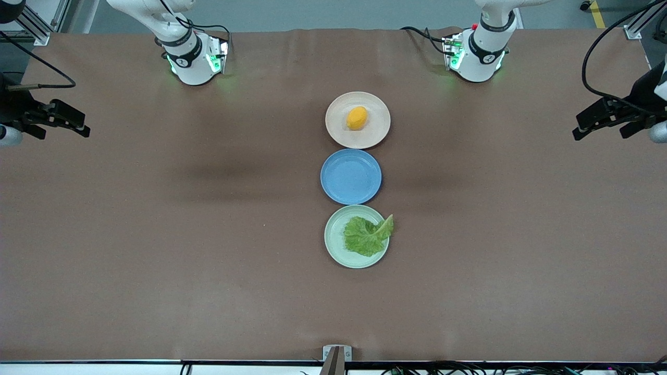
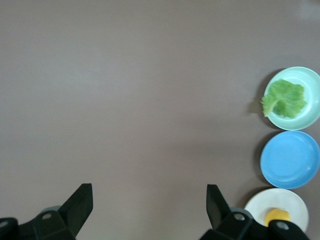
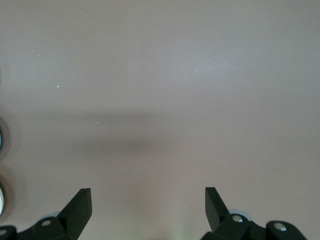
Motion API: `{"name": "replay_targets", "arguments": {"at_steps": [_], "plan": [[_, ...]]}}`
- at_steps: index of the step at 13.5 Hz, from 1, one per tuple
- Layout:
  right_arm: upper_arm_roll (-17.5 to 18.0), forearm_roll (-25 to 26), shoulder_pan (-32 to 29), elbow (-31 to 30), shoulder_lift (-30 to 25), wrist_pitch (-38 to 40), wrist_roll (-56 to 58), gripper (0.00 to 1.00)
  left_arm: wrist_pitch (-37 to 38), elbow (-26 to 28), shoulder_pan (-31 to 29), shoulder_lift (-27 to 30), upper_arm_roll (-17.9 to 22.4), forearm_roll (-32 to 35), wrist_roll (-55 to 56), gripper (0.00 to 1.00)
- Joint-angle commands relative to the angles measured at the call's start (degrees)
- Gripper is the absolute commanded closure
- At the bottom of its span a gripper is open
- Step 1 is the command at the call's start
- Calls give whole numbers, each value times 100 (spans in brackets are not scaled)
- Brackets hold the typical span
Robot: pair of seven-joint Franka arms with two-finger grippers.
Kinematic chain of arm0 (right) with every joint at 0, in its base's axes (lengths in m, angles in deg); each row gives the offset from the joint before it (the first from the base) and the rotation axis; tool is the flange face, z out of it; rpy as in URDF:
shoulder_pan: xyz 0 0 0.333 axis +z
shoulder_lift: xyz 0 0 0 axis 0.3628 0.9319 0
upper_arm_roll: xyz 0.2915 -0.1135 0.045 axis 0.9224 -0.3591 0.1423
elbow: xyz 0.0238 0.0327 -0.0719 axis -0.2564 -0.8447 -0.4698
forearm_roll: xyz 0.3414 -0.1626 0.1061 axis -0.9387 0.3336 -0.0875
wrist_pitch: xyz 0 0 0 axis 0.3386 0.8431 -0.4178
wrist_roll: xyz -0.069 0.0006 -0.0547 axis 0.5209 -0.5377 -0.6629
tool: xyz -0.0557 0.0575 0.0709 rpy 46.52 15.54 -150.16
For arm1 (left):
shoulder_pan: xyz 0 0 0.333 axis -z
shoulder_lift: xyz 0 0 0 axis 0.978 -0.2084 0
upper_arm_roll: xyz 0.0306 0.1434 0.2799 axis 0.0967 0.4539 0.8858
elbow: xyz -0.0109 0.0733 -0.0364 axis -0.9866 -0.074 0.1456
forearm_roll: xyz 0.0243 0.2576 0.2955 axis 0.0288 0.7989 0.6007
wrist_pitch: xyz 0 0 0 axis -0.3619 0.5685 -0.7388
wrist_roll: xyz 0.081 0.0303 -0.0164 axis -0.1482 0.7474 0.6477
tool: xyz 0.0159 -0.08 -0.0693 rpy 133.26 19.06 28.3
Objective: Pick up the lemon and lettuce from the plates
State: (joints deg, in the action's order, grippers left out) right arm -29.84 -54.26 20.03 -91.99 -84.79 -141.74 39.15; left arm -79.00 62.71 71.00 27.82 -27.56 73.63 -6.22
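Observation:
The lemon (image 1: 357, 117) (image 2: 277, 216) lies on the beige-pink plate (image 1: 333, 112) (image 2: 260, 205), the plate farthest from the front camera. The lettuce (image 1: 367, 235) (image 2: 285, 98) rests on the pale mint plate (image 1: 333, 239) (image 2: 310, 80), the nearest one, with its pale stem tip over the rim. My left gripper (image 1: 599, 135) (image 2: 150, 192) hangs open over bare table at the left arm's end, holding nothing. My right gripper (image 1: 62, 133) (image 3: 148, 195) hangs open over bare table at the right arm's end, also holding nothing. Both are well away from the plates.
An empty blue plate (image 1: 350, 176) (image 2: 290, 160) sits between the two task plates, all three in a line at mid-table. Brown cloth covers the table. The arm bases (image 1: 190, 57) (image 1: 479, 54) stand along the edge farthest from the front camera.

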Motion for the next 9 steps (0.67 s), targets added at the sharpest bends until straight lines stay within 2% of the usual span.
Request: {"name": "replay_targets", "arguments": {"at_steps": [1,3,6,9], "plan": [[37,-43,-157,180,349,-12,44,0,-262,-45,99,-472,-93,-472,437,0],[37,-60,-184,189,515,-82,53,0,-788,-54,502,-954,-155,-421,1139,0],[37,44,-184,452,1401,-82,61,0,-1545,-177,1117,-1598,-172,-237,2580,0],[45,-25,-105,356,1457,-21,-235,0,-1827,-466,1619,-2185,-163,-175,3573,0]]}}
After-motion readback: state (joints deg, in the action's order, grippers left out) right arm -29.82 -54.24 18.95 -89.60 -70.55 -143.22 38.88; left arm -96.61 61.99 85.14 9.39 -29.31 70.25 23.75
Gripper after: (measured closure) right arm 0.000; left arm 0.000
